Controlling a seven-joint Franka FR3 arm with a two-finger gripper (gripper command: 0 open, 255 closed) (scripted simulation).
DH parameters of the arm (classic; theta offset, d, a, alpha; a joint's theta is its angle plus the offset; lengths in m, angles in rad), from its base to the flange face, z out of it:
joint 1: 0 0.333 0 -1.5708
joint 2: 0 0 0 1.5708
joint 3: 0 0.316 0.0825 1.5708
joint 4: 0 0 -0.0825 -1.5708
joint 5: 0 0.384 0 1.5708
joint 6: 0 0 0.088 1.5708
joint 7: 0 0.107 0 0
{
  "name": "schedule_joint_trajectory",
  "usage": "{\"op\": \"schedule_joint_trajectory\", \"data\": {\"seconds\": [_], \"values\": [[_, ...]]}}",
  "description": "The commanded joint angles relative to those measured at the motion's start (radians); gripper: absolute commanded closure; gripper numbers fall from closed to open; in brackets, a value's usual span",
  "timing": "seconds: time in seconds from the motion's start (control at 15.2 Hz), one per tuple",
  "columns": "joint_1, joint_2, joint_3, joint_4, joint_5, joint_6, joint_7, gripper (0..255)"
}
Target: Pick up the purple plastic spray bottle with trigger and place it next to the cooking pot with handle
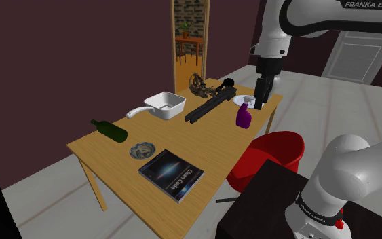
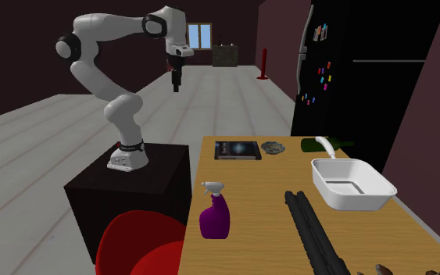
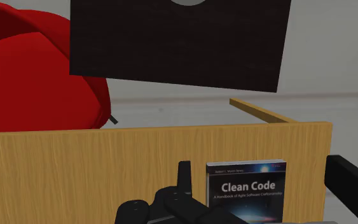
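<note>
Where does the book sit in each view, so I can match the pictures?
Shoulder view: the book lies low and left of middle, at the table's near end, by the dish.
Second exterior view: book at the middle, on the table's far end, left of the dish.
Wrist view: book flat on the table, title readable.
Shared landmark: the red tub beside the table.

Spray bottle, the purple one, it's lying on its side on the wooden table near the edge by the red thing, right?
No. The purple spray bottle stands upright, trigger on top, as the second exterior view shows. It is on the wooden table near the edge by the red thing.
</note>
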Motion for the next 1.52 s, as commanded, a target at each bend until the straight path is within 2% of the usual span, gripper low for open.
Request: {"op": "schedule_joint_trajectory", "data": {"seconds": [0.0,0.4,0.73,1.12,1.45], "values": [[0.0,0.0,0.0,0.0,0.0,0.0,0.0,0],[-0.044,-0.004,-0.104,-0.124,-0.084,0.173,-0.124,0],[-0.081,0.039,-0.2,-0.193,-0.144,0.332,-0.227,0],[-0.111,0.149,-0.327,-0.227,-0.189,0.536,-0.355,0],[-0.107,0.286,-0.444,-0.212,-0.183,0.705,-0.476,0]]}}
